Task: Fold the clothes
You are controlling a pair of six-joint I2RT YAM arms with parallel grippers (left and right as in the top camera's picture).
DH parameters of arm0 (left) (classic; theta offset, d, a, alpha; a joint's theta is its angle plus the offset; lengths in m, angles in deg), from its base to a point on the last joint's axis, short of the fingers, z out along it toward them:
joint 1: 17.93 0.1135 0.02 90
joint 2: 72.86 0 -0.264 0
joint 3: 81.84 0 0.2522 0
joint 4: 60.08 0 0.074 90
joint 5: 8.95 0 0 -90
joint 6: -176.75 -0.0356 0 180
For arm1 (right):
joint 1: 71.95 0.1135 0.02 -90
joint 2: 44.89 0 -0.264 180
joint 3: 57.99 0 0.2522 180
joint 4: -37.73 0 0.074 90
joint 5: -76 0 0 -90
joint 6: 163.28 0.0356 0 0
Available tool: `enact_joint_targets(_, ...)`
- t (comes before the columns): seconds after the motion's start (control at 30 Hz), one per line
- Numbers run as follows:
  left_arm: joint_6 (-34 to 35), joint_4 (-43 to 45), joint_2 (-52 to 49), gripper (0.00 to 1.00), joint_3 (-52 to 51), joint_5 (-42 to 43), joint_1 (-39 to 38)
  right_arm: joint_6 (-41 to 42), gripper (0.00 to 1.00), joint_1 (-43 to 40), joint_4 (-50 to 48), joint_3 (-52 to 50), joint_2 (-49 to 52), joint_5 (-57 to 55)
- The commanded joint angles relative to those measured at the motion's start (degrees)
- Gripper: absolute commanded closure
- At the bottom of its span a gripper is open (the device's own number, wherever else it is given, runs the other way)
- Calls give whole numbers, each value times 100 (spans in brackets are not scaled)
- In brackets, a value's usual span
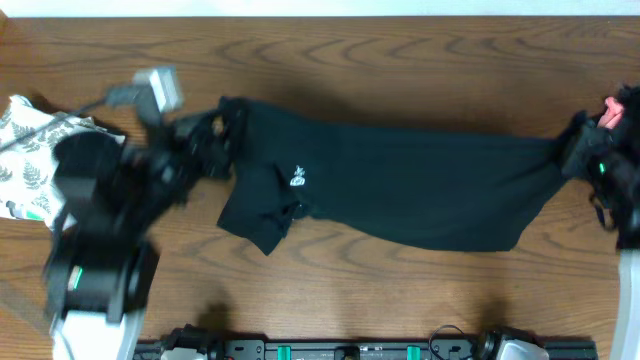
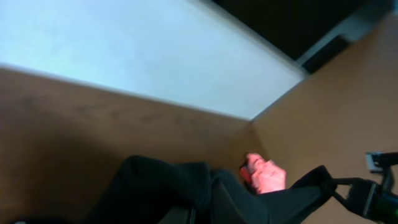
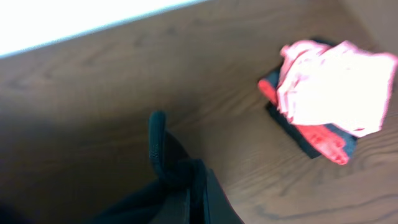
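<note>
- Left fingers (image 1: 205,140): closed tight, pinching the left end of the black garment (image 1: 400,190).
- Right fingers (image 1: 575,152): likewise closed, on its right end; the cloth hangs stretched left to right above the counter (image 1: 400,60).
- Step, as judged: spreading the garment flat ahead of a first fold. Next, the stretched garment should be laid down on the counter.
- Fern-print piece (image 1: 25,150): at the left edge. Pink piece (image 3: 329,87): at the right.
- Writing: one small white logo (image 1: 297,179), too small to read.

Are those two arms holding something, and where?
Yes: the black garment, stretched between them. The left fingers pinch one end, the right fingers the other.
</note>
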Motion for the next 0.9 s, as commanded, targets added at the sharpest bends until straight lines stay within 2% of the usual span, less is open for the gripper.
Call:
enact_joint_targets(0.0, 15, 496, -1180, 94, 70, -42, 59, -295, 99, -17, -376, 68, 879, 249)
enact_joint_targets(0.13, 101, 1906, -2715, 94, 120, -42, 177, -291, 99, -17, -1694, 70, 2022, 507)
enact_joint_targets(0.23, 553, 3407, -3923, 94, 385, 33, 378, -35, 99, -20, -3182, 70, 2688, 1075)
enact_joint_targets(0.3, 1329, 4356, -4638, 94, 787, 505, 575, 507, 99, -20, -4133, 70, 2903, 1311)
enact_joint_targets(0.4, 3069, 6177, -5530, 94, 1716, 1488, 863, 1161, 99, -22, -5018, 94, 2844, 1344)
enact_joint_targets(0.47, 3705, 6985, -5777, 94, 2216, 1766, 964, 1294, 99, -37, -5302, 140, 2745, 1342)
enact_joint_targets(0.5, 3807, 7189, -5821, 94, 2439, 1853, 1003, 1300, 99, -48, -5372, 186, 2693, 1322)
enact_joint_targets(0.57, 3705, 7217, -5814, 94, 2881, 2109, 1086, 1257, 99, -72, -5372, 267, 2616, 1276)
enact_joint_targets(0.7, 3694, 6988, -5792, 94, 3523, 3309, 1174, 1032, 99, -66, -5034, 295, 2529, 1279)
enact_joint_targets(0.8, 3729, 6111, -5764, 94, 3515, 4299, 1132, 791, 99, -66, -4312, 293, 2529, 1250)
enact_joint_targets(0.87, 3353, 5110, -5766, 94, 3418, 4933, 1086, 518, 99, -68, -3648, 293, 2529, 1130)
